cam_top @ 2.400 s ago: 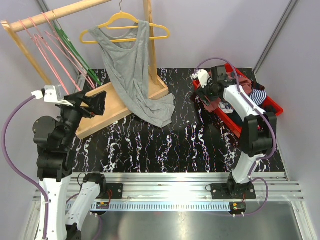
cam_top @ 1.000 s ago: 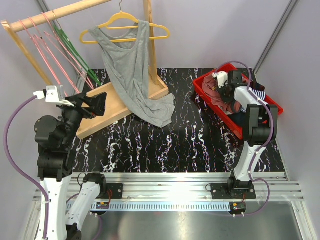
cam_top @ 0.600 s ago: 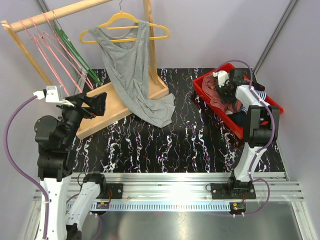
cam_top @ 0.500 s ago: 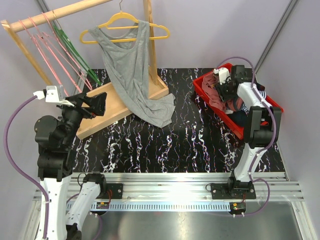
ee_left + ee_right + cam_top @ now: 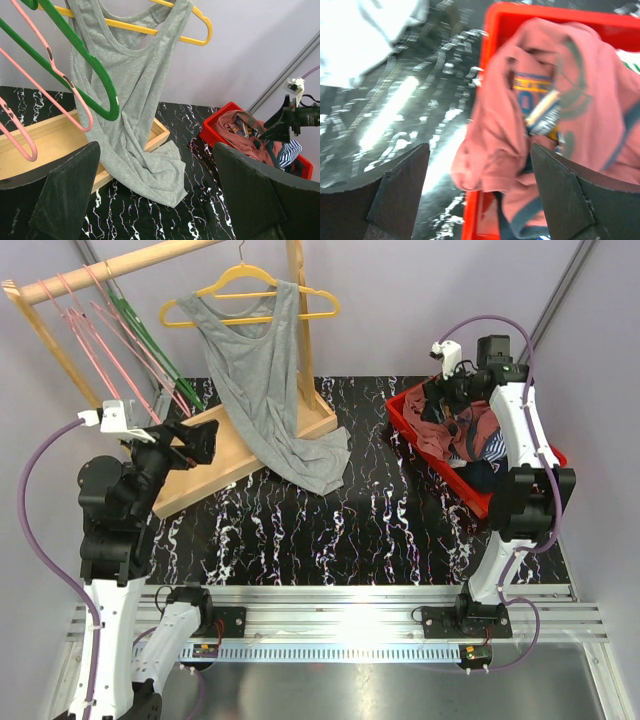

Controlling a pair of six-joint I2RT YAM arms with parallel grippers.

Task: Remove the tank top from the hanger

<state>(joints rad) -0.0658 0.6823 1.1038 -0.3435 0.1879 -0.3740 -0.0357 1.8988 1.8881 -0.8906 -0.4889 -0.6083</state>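
Note:
A grey tank top (image 5: 262,390) hangs from a yellow hanger (image 5: 250,285) on the wooden rack, and its hem lies over the rack's base onto the black marbled table. In the left wrist view the tank top (image 5: 135,100) and the yellow hanger (image 5: 200,25) are ahead of my left gripper (image 5: 155,150), which is open, empty and well short of the cloth. From above, that left gripper (image 5: 195,445) hovers over the base's left part. My right gripper (image 5: 440,400) is open above the red bin, with nothing between its fingers (image 5: 400,190).
Pink hangers (image 5: 85,335) and a green hanger (image 5: 150,345) hang on the rail at the left. The wooden base (image 5: 195,480) and upright post (image 5: 300,330) stand behind the tank top. The red bin (image 5: 545,455) at the right holds a pink garment (image 5: 520,125) and other clothes.
My right gripper has opened and risen from the bin, leaving the pink garment lying there. The left arm has hardly moved.

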